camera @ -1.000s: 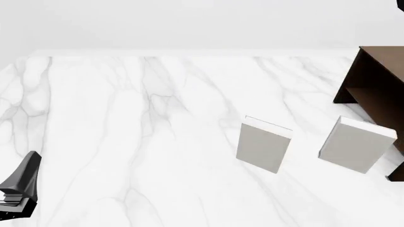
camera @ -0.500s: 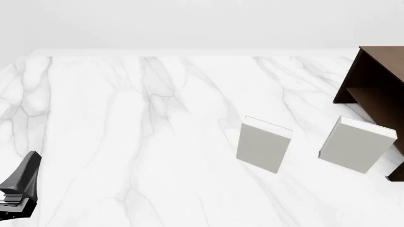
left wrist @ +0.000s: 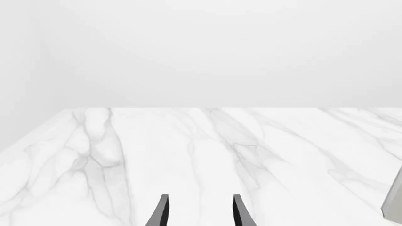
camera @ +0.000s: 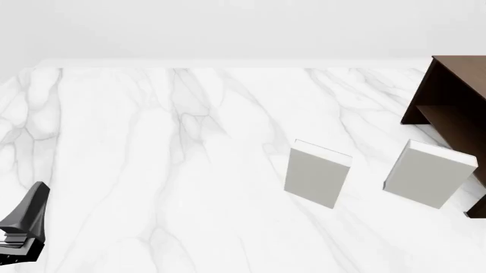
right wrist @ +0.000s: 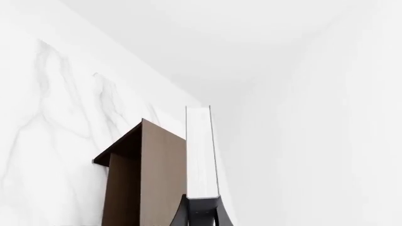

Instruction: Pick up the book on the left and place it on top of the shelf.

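Note:
In the right wrist view my right gripper (right wrist: 202, 209) is shut on the book (right wrist: 201, 150). I see its white page edge and a dark cover end between the fingers. The book is held in the air beside the flat top of the dark brown shelf (right wrist: 157, 179). The shelf also shows at the right edge of the front view (camera: 456, 96); the right gripper and the book are outside that view. My left gripper (camera: 27, 219) is low at the table's near left, open and empty, its fingers apart in the left wrist view (left wrist: 199, 214).
Two light grey-white books stand upright on the marble table (camera: 152, 170): one in the middle right (camera: 317, 173), one close to the shelf (camera: 427, 173). A grey book edge shows in the left wrist view (left wrist: 396, 202).
A dark bit of the right arm at the front view's top right corner one second ago is gone. The left gripper and the grey books have not moved.

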Motion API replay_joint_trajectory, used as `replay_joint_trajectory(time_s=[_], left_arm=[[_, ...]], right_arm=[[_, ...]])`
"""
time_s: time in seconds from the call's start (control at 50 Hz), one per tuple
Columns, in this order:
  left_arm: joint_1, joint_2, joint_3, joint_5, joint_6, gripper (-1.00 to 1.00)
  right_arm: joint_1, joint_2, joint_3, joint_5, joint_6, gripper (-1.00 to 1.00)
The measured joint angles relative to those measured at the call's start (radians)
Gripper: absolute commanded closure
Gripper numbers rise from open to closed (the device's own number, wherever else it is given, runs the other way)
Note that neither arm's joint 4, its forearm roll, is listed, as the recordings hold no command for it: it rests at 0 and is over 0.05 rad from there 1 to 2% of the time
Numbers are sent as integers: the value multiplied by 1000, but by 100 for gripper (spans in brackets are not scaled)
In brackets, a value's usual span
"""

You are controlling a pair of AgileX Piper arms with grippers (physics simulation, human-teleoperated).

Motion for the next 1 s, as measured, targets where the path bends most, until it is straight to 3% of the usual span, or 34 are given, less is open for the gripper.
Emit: replay_joint_trajectory(time_s=[0.52,1.0], left_arm=[[0,0,0,0,0,-100],[0,0,0,0,0,-100]], right_arm=[[-102,29,2,-25,-49,100],[-136,118,-17,-80,-65,100]])
